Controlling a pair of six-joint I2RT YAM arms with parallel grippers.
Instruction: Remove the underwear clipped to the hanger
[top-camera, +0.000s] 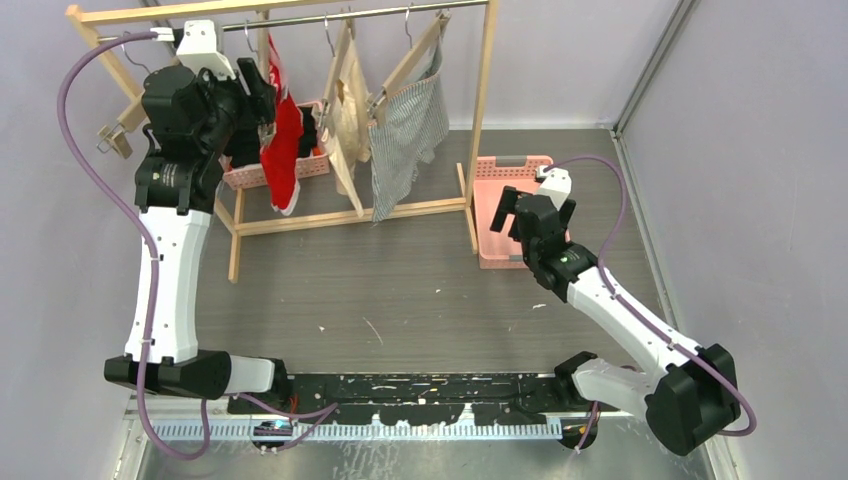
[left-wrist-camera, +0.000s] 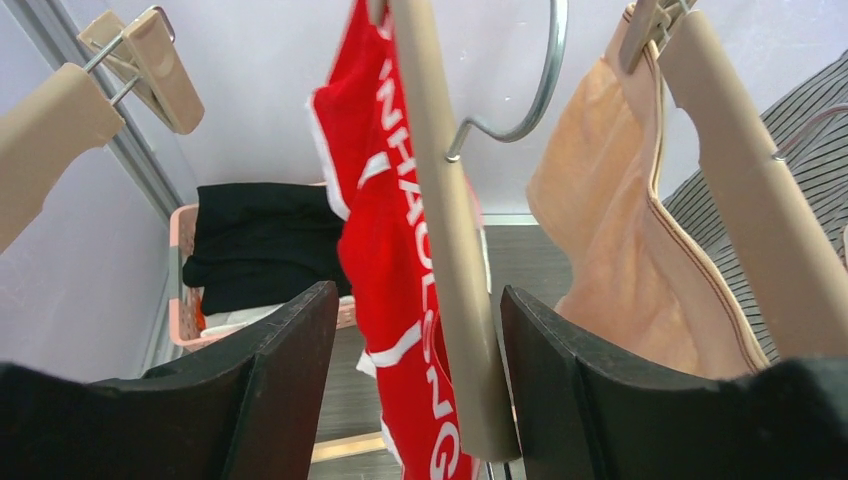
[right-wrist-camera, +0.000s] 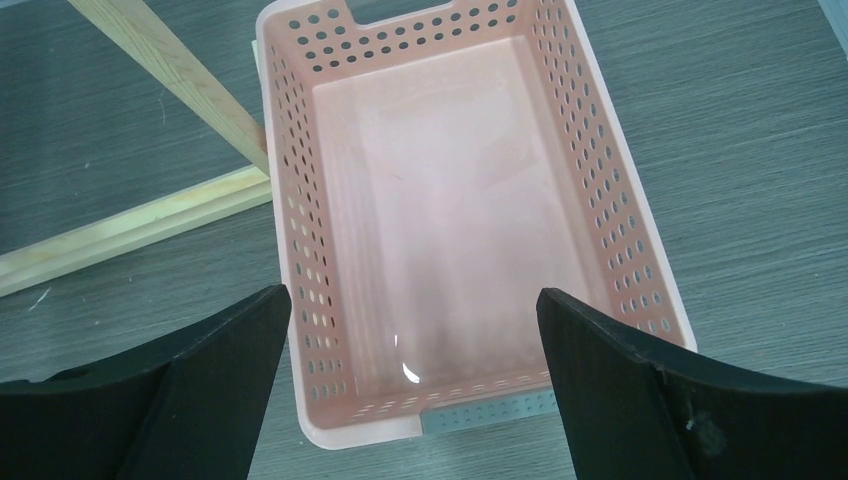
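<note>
Three pairs of underwear, each clipped to a wooden hanger on a wooden rack (top-camera: 487, 90) that spans the top of the overhead view.

- Red pair (top-camera: 283, 150): white trim and lettering, leftmost of the three, hanging loose below its hanger (left-wrist-camera: 445, 250).
- Cream pair (top-camera: 350, 115): middle of the row, just right of the red pair.
- Grey striped pair (top-camera: 405, 140): rightmost, and it hangs the lowest in the overhead view.

Two arms:

- Left arm (top-camera: 175, 250): raised to the rack at the upper left of the overhead view. The left fingers (left-wrist-camera: 290, 380) are partly spread, one on each side of the red pair and its hanger bar. The finger at frame left stands clear of the cloth. The finger at frame right sits just beside the bar, and I cannot tell whether it touches.
- Right arm (top-camera: 620, 310): reaches toward the right of centre. The right fingers (right-wrist-camera: 200, 380) are spread wide, poised over a pink basket (right-wrist-camera: 290, 200).

Other items:

- The pink basket is perforated and lies on the surface just right of the rack's right post.
- A second pink basket (left-wrist-camera: 183, 260) behind the rack, at upper left, holds folded black clothes (left-wrist-camera: 260, 240).
- One clip hanger (left-wrist-camera: 140, 60) at the far left of the rail.
- Surface (top-camera: 400, 290): grey wood grain.
</note>
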